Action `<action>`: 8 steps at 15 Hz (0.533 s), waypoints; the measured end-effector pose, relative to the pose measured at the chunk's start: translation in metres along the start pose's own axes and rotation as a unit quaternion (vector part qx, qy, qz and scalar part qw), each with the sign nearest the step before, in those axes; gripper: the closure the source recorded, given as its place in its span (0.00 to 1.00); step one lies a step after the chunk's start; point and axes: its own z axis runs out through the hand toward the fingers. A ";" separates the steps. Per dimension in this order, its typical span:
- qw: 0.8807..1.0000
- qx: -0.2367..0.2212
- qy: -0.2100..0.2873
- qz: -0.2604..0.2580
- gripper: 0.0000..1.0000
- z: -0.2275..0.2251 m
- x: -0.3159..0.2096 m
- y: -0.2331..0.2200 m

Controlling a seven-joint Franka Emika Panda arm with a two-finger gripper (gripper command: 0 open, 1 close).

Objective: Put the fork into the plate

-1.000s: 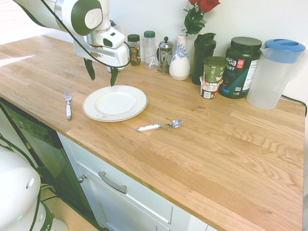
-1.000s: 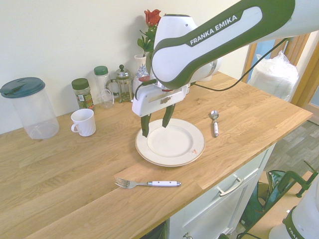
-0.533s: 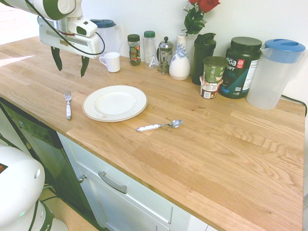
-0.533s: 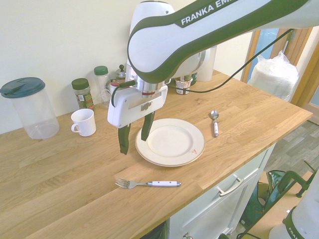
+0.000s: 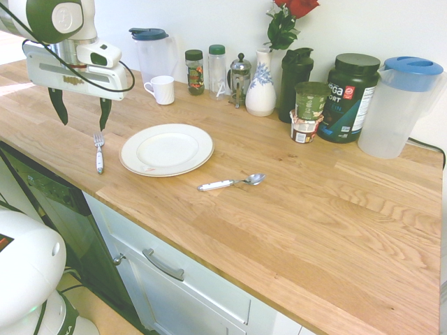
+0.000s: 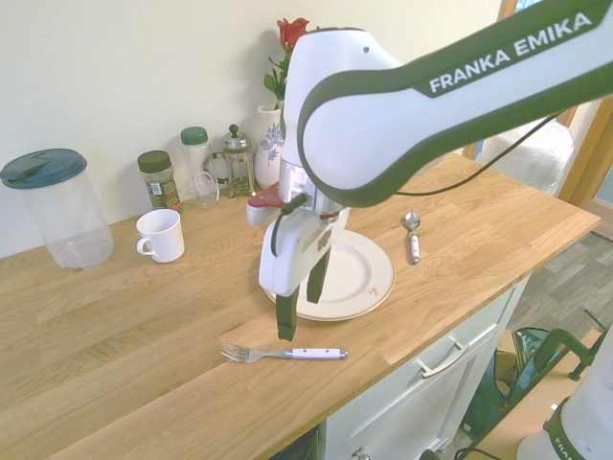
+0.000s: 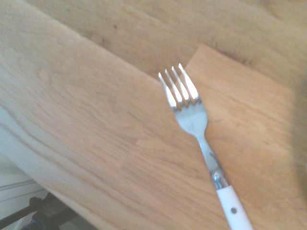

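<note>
One white robot arm's gripper (image 5: 79, 114), fingers apart and empty, has been swung from over the round white plate (image 5: 166, 149) to above the small white-handled metal fork (image 5: 98, 152), which is left flat on the wooden counter (image 5: 314, 202) beside the plate; a grasp seems to be next.

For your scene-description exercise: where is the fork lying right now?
In the first exterior view, the fork lies flat on the wooden counter near its front edge, just left of the plate, with the open gripper above it.
</note>
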 end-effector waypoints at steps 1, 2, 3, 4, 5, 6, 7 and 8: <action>1.000 0.000 -0.004 -0.003 0.00 0.007 -0.008 -0.001; 1.000 -0.003 -0.003 -0.009 0.00 0.015 -0.015 -0.004; 1.000 -0.007 0.002 -0.014 0.00 0.023 -0.020 -0.004; 1.000 -0.010 0.009 -0.016 0.00 0.032 -0.022 -0.002; 1.000 -0.012 0.017 -0.018 0.00 0.039 -0.022 0.000; 0.999 -0.015 0.023 -0.021 0.00 0.044 -0.021 0.002; 0.999 -0.018 0.030 -0.025 0.00 0.046 -0.021 0.002; 0.999 -0.021 0.036 -0.029 1.00 0.047 -0.019 0.002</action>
